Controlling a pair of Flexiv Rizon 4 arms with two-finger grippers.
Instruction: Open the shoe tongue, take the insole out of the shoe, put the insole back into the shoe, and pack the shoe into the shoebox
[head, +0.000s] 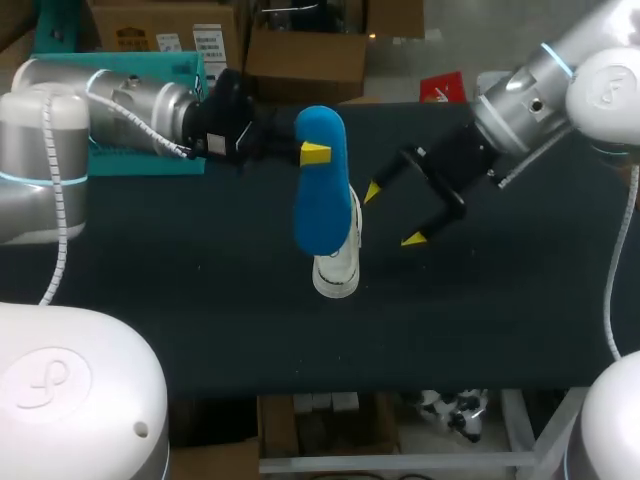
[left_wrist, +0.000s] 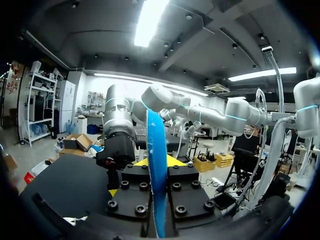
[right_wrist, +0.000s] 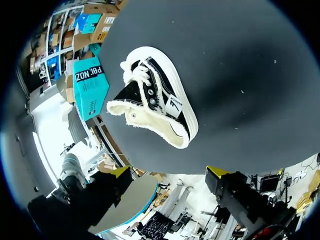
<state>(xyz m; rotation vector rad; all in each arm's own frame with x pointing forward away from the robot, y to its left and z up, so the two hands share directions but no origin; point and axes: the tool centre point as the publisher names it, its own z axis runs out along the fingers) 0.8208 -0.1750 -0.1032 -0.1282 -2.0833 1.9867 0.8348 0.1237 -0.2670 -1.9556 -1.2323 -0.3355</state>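
My left gripper (head: 305, 152) is shut on the blue insole (head: 320, 190) and holds it in the air over the middle of the table. In the left wrist view the insole (left_wrist: 156, 165) stands edge-on between the two fingers. Under it, on the dark table (head: 200, 300), lies the shoe (head: 338, 265), black with a white sole. In the right wrist view the shoe (right_wrist: 155, 102) stands on its sole. My right gripper (head: 392, 214) hangs open just right of the insole with nothing between its fingers. The right wrist view shows the insole's grey underside (right_wrist: 130, 202) beside my right gripper (right_wrist: 169, 172).
A teal shoebox (head: 140, 110) stands at the back left of the table, behind my left arm; it also shows in the right wrist view (right_wrist: 90, 85) beyond the shoe. My right arm (left_wrist: 120, 135) is straight ahead of the left gripper.
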